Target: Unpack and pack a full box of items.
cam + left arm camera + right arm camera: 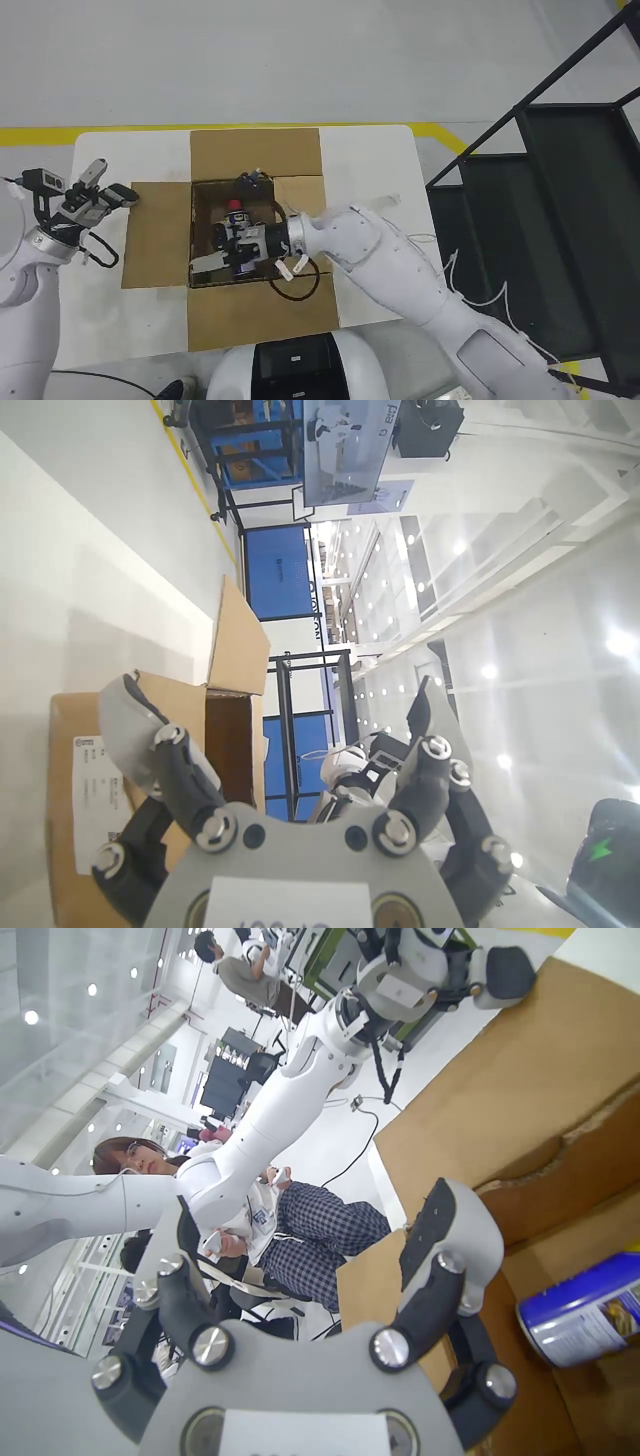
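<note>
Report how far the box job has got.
Done: the box has its flaps open. In hand: the right tool is open above it, near a blue can; the left tool is open at a side flap. Left: the items are still in the box.

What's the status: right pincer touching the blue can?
Apart. Right wrist view: the open right pincer is empty, and box cardboard shows between its nearer finger and the blue can.

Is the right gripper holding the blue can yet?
No, the right gripper is open with nothing between its fingers, and the blue can sits apart from it inside the box.
</note>
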Controlling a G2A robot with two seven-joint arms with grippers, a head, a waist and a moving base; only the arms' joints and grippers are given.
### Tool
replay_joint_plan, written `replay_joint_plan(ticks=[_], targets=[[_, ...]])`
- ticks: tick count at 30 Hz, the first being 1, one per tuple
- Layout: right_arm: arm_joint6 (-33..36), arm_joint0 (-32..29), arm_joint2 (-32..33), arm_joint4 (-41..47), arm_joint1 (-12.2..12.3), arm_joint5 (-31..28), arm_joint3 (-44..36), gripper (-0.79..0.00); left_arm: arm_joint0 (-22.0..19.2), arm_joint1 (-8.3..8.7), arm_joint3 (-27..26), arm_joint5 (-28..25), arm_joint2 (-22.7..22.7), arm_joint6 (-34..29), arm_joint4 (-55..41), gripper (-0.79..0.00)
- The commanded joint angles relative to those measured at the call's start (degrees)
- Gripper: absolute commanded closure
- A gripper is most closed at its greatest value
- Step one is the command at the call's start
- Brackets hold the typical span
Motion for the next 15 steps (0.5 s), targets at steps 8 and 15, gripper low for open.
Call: replay_joint_plan(ticks=[8,15], targets=[[2.4,-11.3,11.2,0.9,3.5,-2.0,-6.6,-0.785,0.3,0.31,-0.1,-0.1,1.5,-0.1,5.4,-0.785],[1.8,-16.8,16.9,1.7,5.1,-4.0,-8.7,-0.785,0.2,0.48,-1.6,0.1,4.4,0.3,13.0,-0.785]])
